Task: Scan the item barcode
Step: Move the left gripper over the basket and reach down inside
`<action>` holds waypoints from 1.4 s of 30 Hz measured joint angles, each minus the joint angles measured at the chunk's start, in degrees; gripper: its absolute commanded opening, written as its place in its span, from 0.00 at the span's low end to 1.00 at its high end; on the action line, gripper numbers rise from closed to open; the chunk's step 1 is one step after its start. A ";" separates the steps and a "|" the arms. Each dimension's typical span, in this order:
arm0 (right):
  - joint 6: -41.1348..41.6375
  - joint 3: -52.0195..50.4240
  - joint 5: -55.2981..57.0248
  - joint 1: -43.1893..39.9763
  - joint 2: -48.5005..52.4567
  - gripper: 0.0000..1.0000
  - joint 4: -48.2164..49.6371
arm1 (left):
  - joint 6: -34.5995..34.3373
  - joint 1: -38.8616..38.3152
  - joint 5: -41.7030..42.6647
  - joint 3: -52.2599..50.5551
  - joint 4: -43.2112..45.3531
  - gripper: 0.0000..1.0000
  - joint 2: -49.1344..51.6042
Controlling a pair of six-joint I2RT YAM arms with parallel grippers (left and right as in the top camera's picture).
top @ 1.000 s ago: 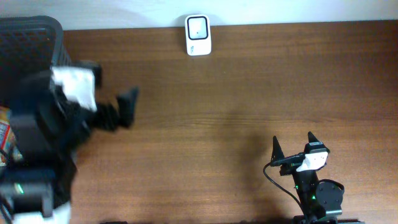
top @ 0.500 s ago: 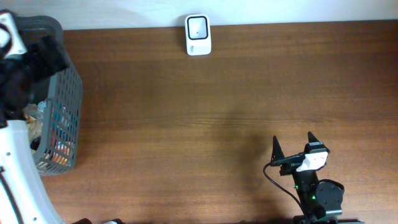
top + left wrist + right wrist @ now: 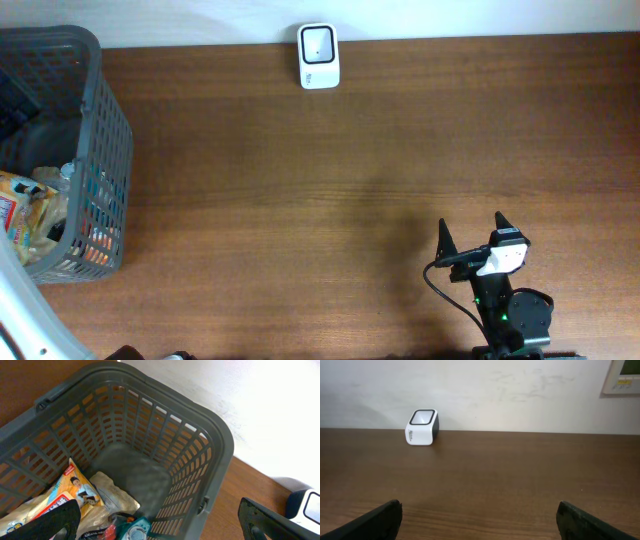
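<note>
"Where's the item to be scanned?"

"In the grey basket [image 3: 105, 150] at the left end of the table [image 3: 330, 190]. From overhead a snack packet [image 3: 22, 210] shows only at the frame's edge. The left wrist camera looks straight in. There it lies on the basket floor among other wrappers, with something teal-capped [image 3: 134, 529] just beside it."

"And the grippers?"

"The left gripper [image 3: 157, 517] hangs over the basket, fingers wide apart, holding nothing. Overhead I can't make it out; perhaps it's the dark patch in the basket's far corner. The right gripper [image 3: 474, 238] sits near the front edge, jaws spread, empty."

"The scanner?"

"The white scanner [image 3: 319, 56] stands at the back edge, well apart from both. The right wrist view adds its upturned window, a scuffed pale wall [image 3: 485, 390] and a wall panel [image 3: 624, 376]. The tabletop is dark brown wood grain."
</note>
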 measured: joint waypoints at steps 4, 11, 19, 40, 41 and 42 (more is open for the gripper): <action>0.00 0.00 0.00 0.02 0.00 0.98 0.00 | -0.04 0.00 -2.80 0.02 1.92 0.99 0.00; 0.00 0.00 0.02 0.00 0.00 0.98 0.00 | 1.86 0.00 -13.73 0.20 5.05 0.99 1.31; -0.02 0.00 0.00 0.02 0.00 0.98 0.00 | 6.03 0.02 -16.17 0.39 1.14 0.85 9.16; -0.04 0.00 0.00 0.02 0.00 0.98 0.00 | 21.09 8.26 -13.86 -1.01 -8.00 0.99 17.79; -0.02 0.00 0.02 0.02 0.00 0.98 0.00 | 22.43 8.00 -14.19 -1.66 -7.65 0.99 17.79; -0.02 0.00 0.02 0.02 0.00 0.98 0.00 | 23.74 7.69 -14.86 -2.36 -6.99 0.99 17.81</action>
